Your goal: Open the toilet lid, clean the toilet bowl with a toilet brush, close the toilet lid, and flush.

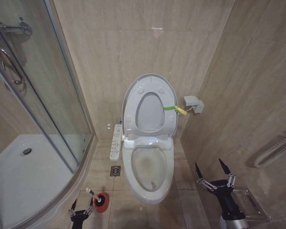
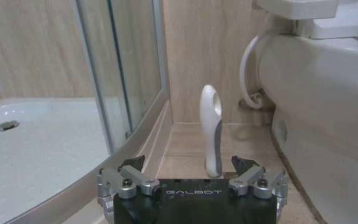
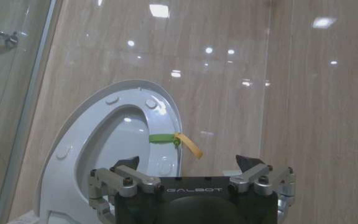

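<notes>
GALBOT reads white on both wrist housings. The left gripper (image 2: 192, 164) sits low by the shower tray (image 2: 36, 149), fingers spread just short of the toilet brush (image 2: 211, 135) handle, beside the toilet bowl (image 1: 148, 188). The right gripper (image 1: 212, 170) hangs released right of the bowl, the toilet lid (image 1: 168, 95) raised against the wall.

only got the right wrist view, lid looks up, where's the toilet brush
observer: The toilet brush stands in its red holder on the floor, on the robot's left of the toilet bowl.
operator: left end effector on it yet
observer: No. The left end effector is open, with the brush's handle upright just ahead of it.
operator: where's mine vs the bowl
observer: The right end effector hangs open, low on the bowl's right, clear of it.
</notes>
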